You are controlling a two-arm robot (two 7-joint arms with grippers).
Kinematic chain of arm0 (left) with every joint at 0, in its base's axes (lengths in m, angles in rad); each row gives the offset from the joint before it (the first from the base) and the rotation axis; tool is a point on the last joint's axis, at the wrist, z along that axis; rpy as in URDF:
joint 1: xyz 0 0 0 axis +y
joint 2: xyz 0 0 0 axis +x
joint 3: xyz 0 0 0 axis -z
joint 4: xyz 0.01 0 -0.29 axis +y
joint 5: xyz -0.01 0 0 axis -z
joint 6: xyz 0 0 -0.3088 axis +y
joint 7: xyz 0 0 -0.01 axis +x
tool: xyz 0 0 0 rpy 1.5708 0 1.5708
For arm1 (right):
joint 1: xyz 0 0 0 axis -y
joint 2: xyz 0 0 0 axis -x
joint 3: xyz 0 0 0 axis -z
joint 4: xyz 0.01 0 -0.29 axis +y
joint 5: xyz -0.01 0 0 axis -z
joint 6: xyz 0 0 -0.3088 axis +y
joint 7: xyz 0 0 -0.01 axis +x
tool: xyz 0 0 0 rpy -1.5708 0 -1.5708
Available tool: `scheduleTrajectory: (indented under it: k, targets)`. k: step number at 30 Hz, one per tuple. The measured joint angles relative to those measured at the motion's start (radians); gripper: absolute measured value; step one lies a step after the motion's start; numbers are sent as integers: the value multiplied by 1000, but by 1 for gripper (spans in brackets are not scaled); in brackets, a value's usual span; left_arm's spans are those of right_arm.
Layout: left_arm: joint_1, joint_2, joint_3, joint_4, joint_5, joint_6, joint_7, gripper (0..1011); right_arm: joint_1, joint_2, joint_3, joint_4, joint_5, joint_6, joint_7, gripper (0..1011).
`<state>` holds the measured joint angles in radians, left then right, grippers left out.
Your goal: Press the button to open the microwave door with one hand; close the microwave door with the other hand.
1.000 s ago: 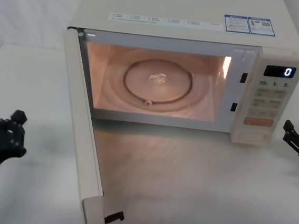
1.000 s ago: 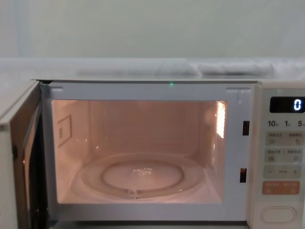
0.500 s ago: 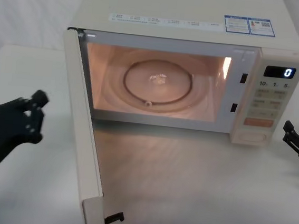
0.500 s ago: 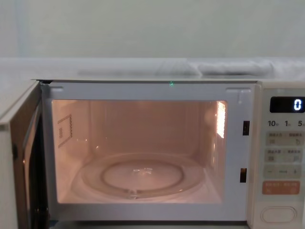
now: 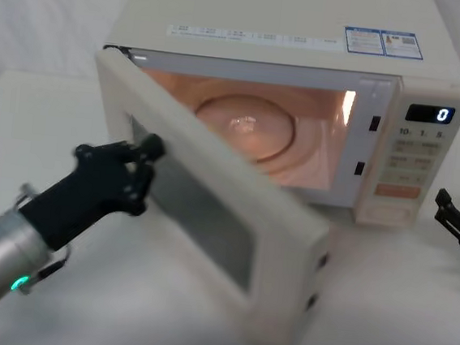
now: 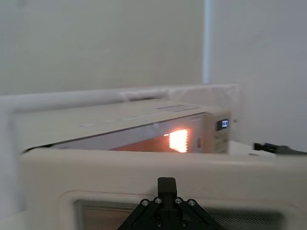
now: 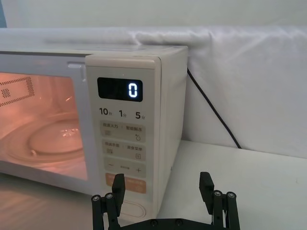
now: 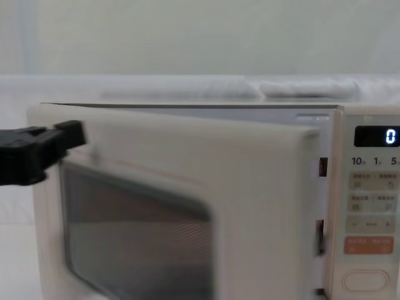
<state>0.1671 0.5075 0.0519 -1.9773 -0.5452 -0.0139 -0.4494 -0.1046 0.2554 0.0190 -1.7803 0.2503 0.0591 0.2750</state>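
The microwave door (image 5: 288, 227) stands about half open, swung partway towards the lit cavity, and its dark window (image 8: 137, 231) faces me. My left gripper (image 5: 153, 145) is shut and its black tip rests against the door's outer face near the hinge side; that tip (image 6: 166, 182) also touches the door (image 6: 96, 172) in the left wrist view. The cream oval button (image 5: 393, 211) sits at the bottom of the control panel and nothing touches it. My right gripper (image 7: 162, 184) hovers open just in front of and right of the button (image 7: 134, 210).
The microwave (image 5: 286, 15) stands on a white table (image 5: 395, 319). Its display (image 7: 120, 89) reads 0 and an orange key (image 8: 369, 245) sits above the button. A black power cord (image 7: 211, 112) runs down the white backdrop behind the right side.
The door has swung from wide open to about half shut. My left gripper has moved forward and right onto its outer face. The right gripper has stayed still.
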Motion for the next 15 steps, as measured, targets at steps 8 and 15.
scheduleTrajectory:
  k: [8,15]
  targets:
    - [-110,-3,127,25,27,23,-16,0,0,0,0,0,0,0,0,1002]
    - [-183,-32,213,53,60,40,6,0,0,0,0,0,0,0,0,1002]
